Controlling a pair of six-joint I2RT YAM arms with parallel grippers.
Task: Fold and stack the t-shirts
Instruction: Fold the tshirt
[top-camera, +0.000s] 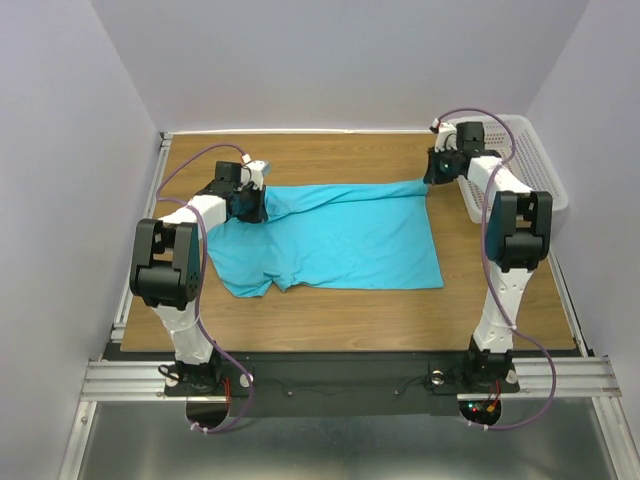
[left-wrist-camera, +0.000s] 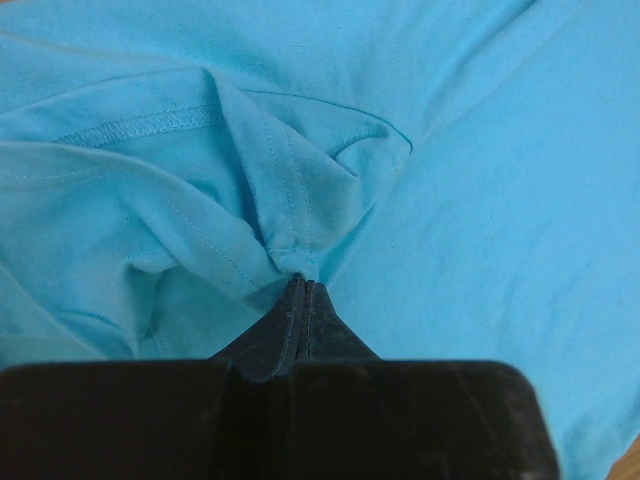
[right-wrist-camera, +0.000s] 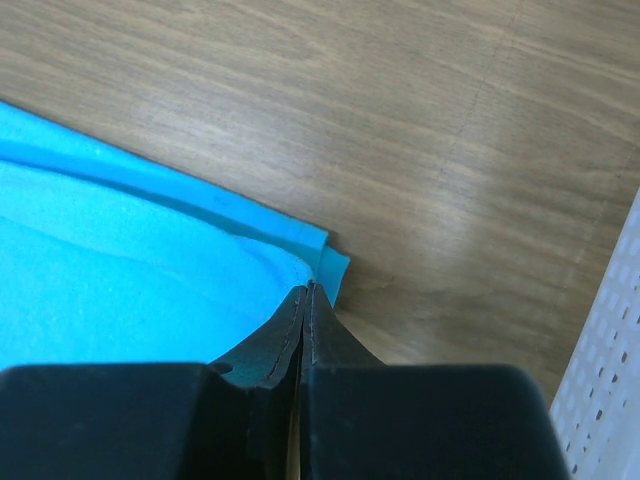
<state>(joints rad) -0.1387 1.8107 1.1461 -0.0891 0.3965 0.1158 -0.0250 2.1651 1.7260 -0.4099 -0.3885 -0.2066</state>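
Observation:
One turquoise-blue t-shirt (top-camera: 335, 240) lies spread on the wooden table (top-camera: 340, 310), its far edge pulled taut between my two grippers. At the shirt's far-left end my left gripper (top-camera: 250, 205) is shut on a bunched fold of it; the left wrist view shows stitched hems of the t-shirt (left-wrist-camera: 280, 200) gathered right at that gripper's (left-wrist-camera: 303, 282) tips. My right gripper (top-camera: 437, 172) is shut on the far-right corner. In the right wrist view the t-shirt corner (right-wrist-camera: 320, 255) sits at the closed tips of the gripper (right-wrist-camera: 308, 290), just above the wood.
A white perforated plastic basket (top-camera: 535, 165) stands at the table's far right, close beside the right arm; its wall (right-wrist-camera: 610, 370) shows in the right wrist view. Metal rails (top-camera: 350, 375) run along the near edge. Walls enclose the table on three sides.

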